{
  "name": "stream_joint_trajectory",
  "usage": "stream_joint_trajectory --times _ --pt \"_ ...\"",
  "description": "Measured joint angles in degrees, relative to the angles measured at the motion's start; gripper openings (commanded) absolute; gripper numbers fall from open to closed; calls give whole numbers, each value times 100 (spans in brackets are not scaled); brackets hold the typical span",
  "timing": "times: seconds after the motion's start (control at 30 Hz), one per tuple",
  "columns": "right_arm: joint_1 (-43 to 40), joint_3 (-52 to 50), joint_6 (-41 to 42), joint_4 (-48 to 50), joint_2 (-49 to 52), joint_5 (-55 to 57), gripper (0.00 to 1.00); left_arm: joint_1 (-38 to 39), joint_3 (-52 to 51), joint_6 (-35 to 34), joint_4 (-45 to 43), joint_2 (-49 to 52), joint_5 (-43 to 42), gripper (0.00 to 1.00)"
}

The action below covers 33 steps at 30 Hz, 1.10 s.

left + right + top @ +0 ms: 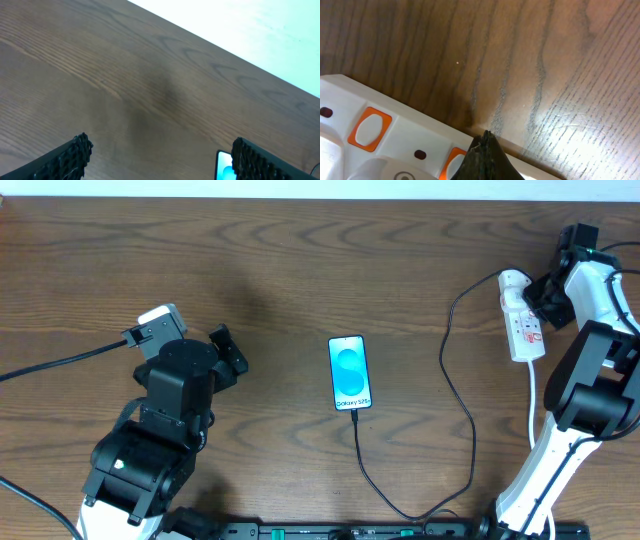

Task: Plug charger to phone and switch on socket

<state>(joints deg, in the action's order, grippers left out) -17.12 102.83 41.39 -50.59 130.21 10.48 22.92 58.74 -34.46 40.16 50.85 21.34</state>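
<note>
The phone [349, 373] lies face up mid-table with its cyan screen lit. The charger [470, 430], a thin black cable, meets the phone's near edge, loops toward the front and runs up to the far end of the socket [522, 315]. The white socket lies at the far right. My right gripper [547, 295] is shut, with nothing in it. In the right wrist view its tip [486, 137] is over the socket [410, 135], right beside an orange switch [454, 162]. My left gripper [228, 355] is open and empty, left of the phone [224, 165].
The socket's white cord [532, 405] runs toward the front beside the right arm's base. A second orange switch [369, 128] sits further along the strip. A black cable [60, 362] leads off left from the left arm. Bare wood lies between the left fingers [70, 155].
</note>
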Motion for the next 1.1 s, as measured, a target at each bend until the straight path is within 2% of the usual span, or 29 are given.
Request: stream_joint_trajectory --times 0.4,1.1 --pt "70 -168 -179 155 -437 -341 1 0 0 -2 0 0 0 91" --pt "-2 -153 -173 -55 -236 -861 1 0 0 -2 -2 0 0 92"
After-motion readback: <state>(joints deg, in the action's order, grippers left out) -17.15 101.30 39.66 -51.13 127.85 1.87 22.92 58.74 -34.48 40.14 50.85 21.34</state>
